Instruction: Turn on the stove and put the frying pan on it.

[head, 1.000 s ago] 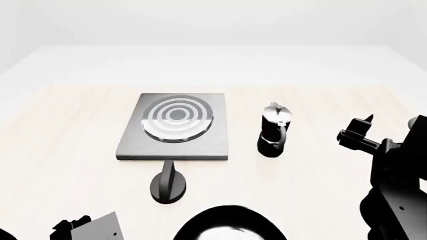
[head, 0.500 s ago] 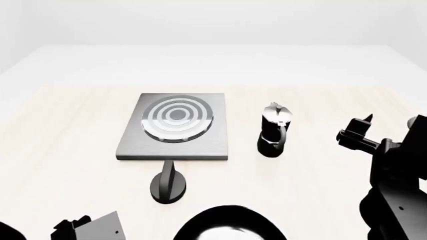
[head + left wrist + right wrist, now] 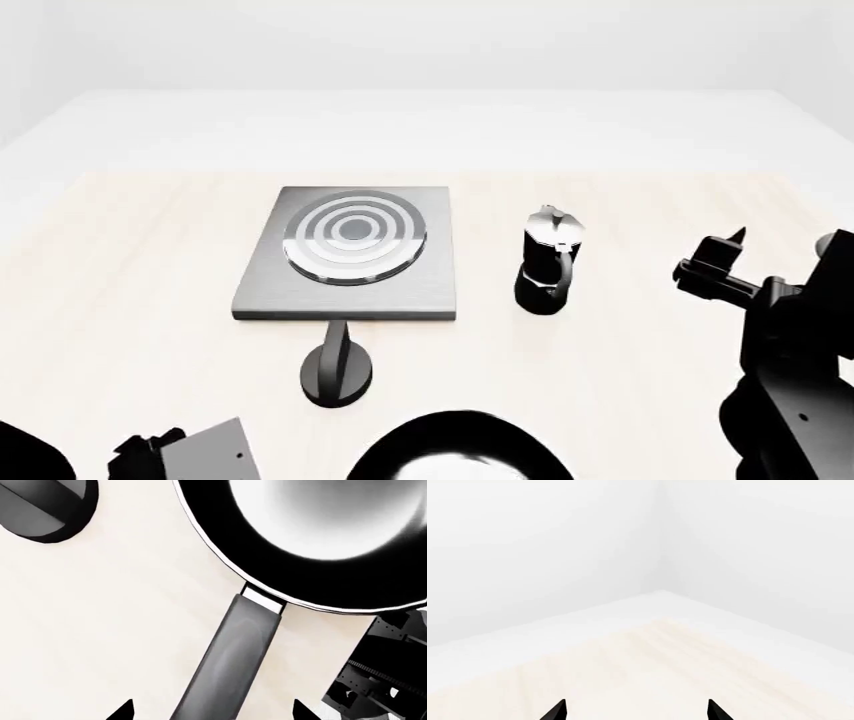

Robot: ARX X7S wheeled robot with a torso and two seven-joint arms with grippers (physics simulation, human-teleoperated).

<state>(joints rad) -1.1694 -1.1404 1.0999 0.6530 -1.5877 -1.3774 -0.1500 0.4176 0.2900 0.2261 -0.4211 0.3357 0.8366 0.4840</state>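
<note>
Stove (image 3: 350, 255), a flat dark-grey slab with a ringed round burner, sits left of centre in the head view on the pale tabletop (image 3: 120, 270). Its separate black knob (image 3: 336, 368) stands just below the slab's near edge, apart from it. The frying pan (image 3: 459, 448) lies at the bottom edge of that frame, below and right of the knob, only the far part of its glossy bowl showing. A black-and-silver moka pot (image 3: 549, 262) stands upright right of the stove, well clear of it.

In the left wrist view the pan's long grey handle (image 3: 230, 665) runs from the bowl toward the camera, passing between the two dark tips of the left end effector (image 3: 212, 711). The tips are spread to either side of the handle and not touching it, so it is released.

The right end effector (image 3: 636, 710) shows two spread tips over bare tabletop, holding nothing; in the head view that arm rises at the right edge.
</note>
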